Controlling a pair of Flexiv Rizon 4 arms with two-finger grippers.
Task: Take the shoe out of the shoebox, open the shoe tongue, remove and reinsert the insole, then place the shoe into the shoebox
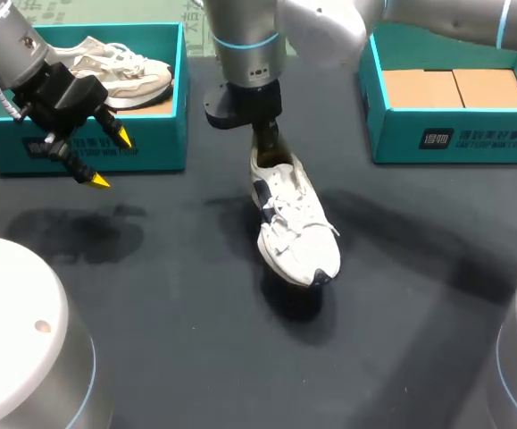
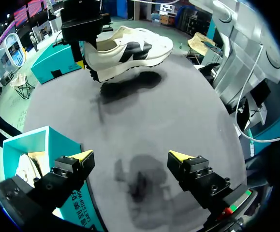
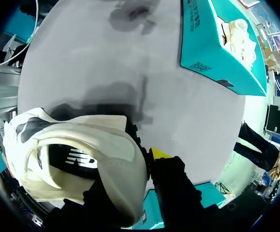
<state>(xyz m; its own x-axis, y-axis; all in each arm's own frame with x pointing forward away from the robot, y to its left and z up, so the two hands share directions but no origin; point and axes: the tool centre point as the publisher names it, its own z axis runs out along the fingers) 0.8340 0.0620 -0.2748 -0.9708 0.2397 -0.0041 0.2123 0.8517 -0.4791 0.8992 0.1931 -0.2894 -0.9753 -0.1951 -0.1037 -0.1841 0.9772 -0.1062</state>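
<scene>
The right hand (image 1: 265,138) pinches the white shoe (image 1: 294,223) by its heel rim, one finger down inside the opening and the other against the outside of the heel. It holds the shoe clear of the tabletop (image 1: 178,295) with a shadow under it, about midway between the two boxes. The left hand (image 1: 111,159) hangs wide open and holds nothing, in front of a second shoebox (image 1: 151,152) with another shoe (image 1: 124,71) lying in it. The empty shoebox (image 1: 454,134) sits well apart on the right side. The main risk is that grip. Only the soft heel collar is clamped, so the weight of the toe end could swing the shoe about the fingers or pull it loose, most likely during a quick move or a hard touchdown. If the shoe is set down toe first or tilted, it may roll onto its side and leave the tongue hard to reach. The finger inside the heel may also press on the insole, so pulling the insole before that grip moves could drag the whole shoe. When the left hand comes in for the tongue, the two arms will work close together and could knock each other.
</scene>
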